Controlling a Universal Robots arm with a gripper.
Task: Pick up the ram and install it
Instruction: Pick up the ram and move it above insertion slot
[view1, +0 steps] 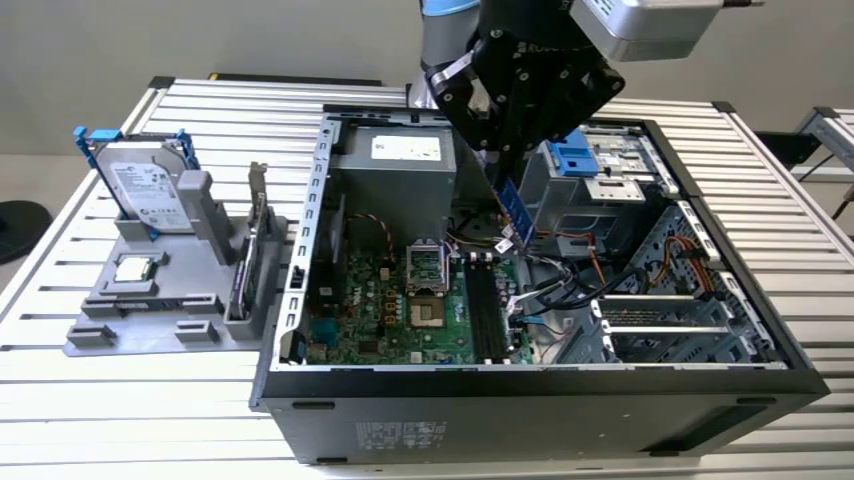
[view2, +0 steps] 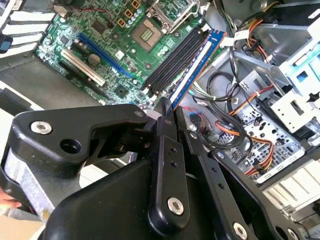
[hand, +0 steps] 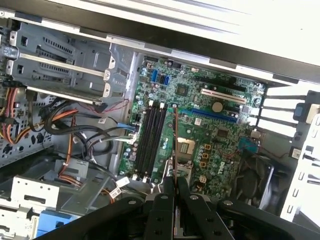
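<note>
Jaws: drawn narrow, clamped on the upper end of the ram (view1: 518, 212). Hangs as a thin blue stick from the black gripper (view1: 498, 160), tilted, with the lower end down inside the open computer case (view1: 534, 420) and held clear above the motherboard (view1: 387, 300) in the exterior view. Appears edge-on in the first wrist view, a thin line running between the black memory slots (hand: 152, 140) and the CPU socket (hand: 184, 147). Runs parallel to those slots in the second wrist view, blue edge just beside them on the cable side.

Around it inside the case: loose black and orange cables (view1: 587, 265) just beside the lower end, a grey power supply (view1: 400, 160) toward the back wall, a blue plastic bracket (view1: 571, 158) behind the fingers, and a metal drive cage (view1: 661, 320) at the exterior view's right.

Outside the case, at the exterior view's left — a grey fixture (view1: 134, 325) carrying a hard drive (view1: 140, 185) with blue rails, set upright, and an expansion card (view1: 254, 250) standing on edge near the case wall. Underneath everything, a white slatted table (view1: 134, 420)
</note>
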